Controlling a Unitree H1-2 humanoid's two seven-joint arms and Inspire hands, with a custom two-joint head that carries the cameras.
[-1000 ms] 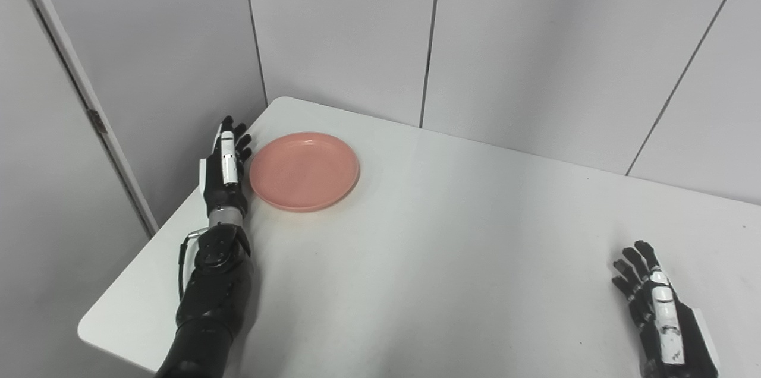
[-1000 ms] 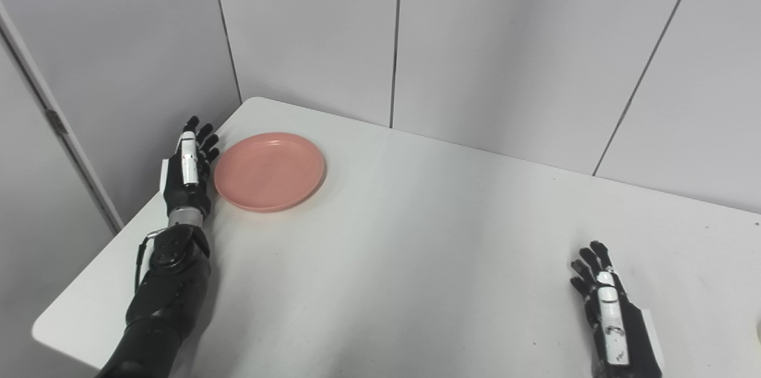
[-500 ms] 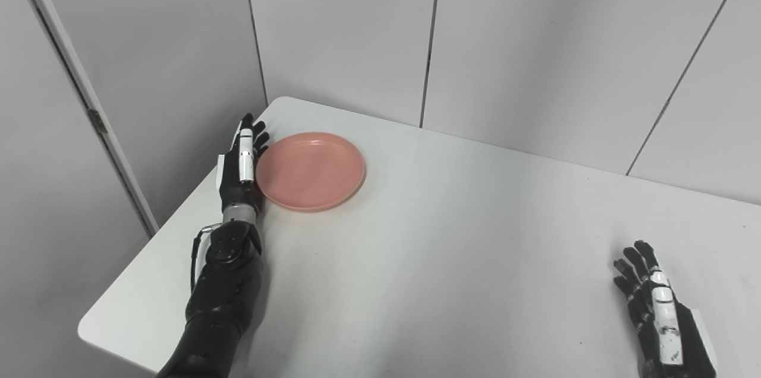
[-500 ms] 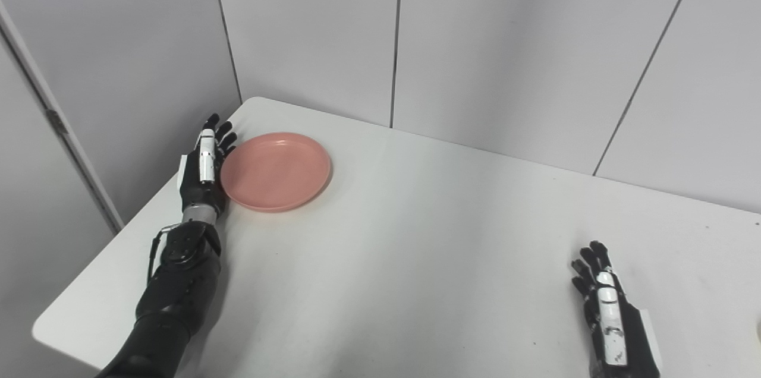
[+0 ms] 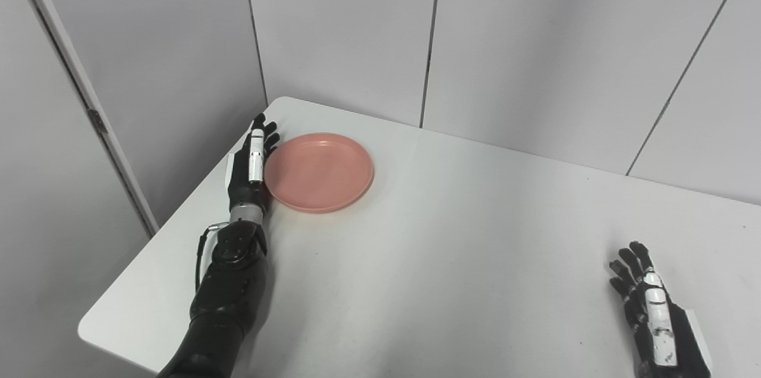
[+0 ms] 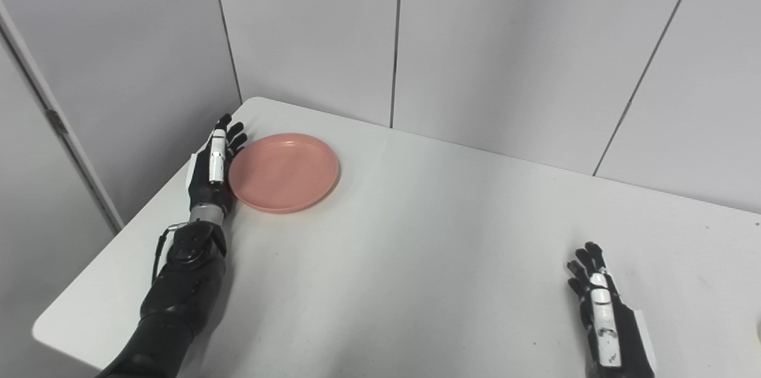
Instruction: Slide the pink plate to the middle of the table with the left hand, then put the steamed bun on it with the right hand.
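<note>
A round pink plate [image 5: 319,172] lies flat near the far left corner of the white table [image 5: 452,247]. My left hand [image 5: 252,167] stands edge-on against the plate's left rim, fingers straight and apart, holding nothing. My right hand [image 5: 651,312] rests open at the table's near right, fingers spread, far from the plate. A pale sliver at the right edge of the right eye view [image 6: 758,330] may be the steamed bun; I cannot tell.
Grey wall panels [image 5: 535,39] close off the back and left of the table. The table's left edge [image 5: 178,217] runs just beside my left forearm. The rounded near-left corner [image 5: 89,330] lies to the left of the arm.
My left hand has pushed to the right against the plate's rim, and the plate has slid a little to the right. My right hand has hardly moved.
</note>
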